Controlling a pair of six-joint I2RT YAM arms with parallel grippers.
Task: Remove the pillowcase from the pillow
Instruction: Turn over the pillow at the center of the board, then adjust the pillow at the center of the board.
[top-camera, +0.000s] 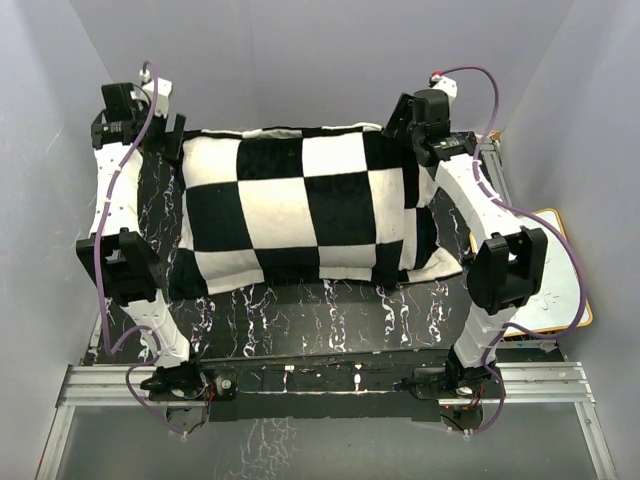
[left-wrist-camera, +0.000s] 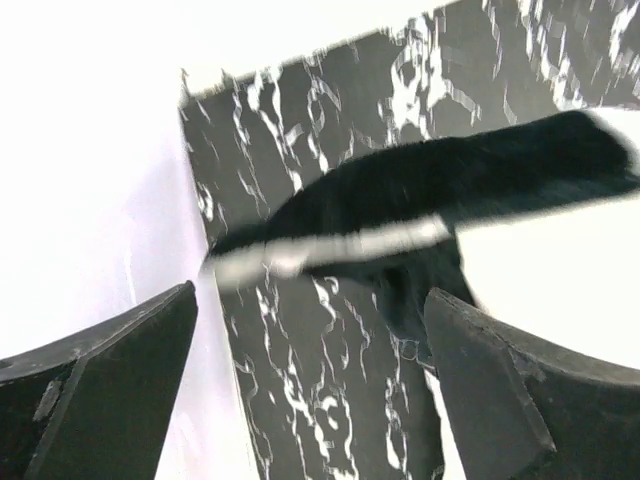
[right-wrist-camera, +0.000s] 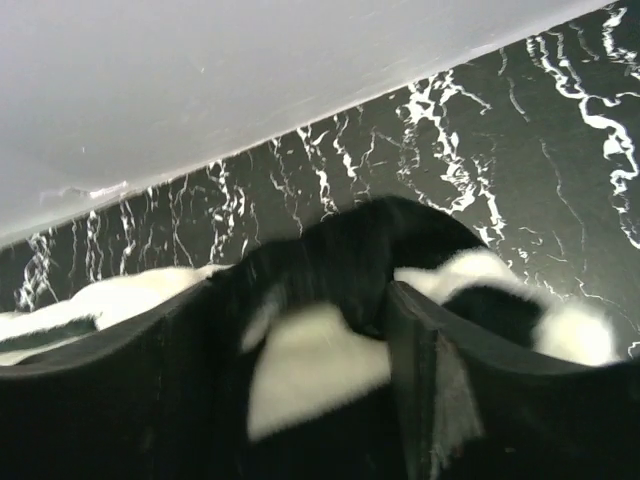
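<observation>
The left claw (left-wrist-camera: 310, 295) stood wide open with nothing between its dark fingers (left-wrist-camera: 110, 390). Past its tips, a black-and-white corner of the pillowcase (left-wrist-camera: 440, 185) lay blurred and apart from both fingers, over the black counter (left-wrist-camera: 320, 400) with its white veining. From above, this claw hung at the far left corner of the pillowcase, just beside the cover's edge and near the grey wall (top-camera: 50, 150).

The right claw (right-wrist-camera: 300, 290) had its fingers (right-wrist-camera: 450, 400) part way apart, and plush black and white fabric of the pillowcase filled the gap between them. Whether the fingers pressed on that fabric or only stood around it I could not tell. From above, this claw sat at the far right corner of the pillowcase, touching or all but touching it.

The pillowcase sloped plump over the middle and far part of the counter, its far edge up in the air, its long side running left to right between the two arms, its big checkerboard squares facing up. The pillow itself could not be told apart from the cover.

Purple cables (top-camera: 110, 190) looped along both arms. Beyond the counter's right edge lay a white board (top-camera: 555, 275) with an orange rim; its marks were too small to read.
</observation>
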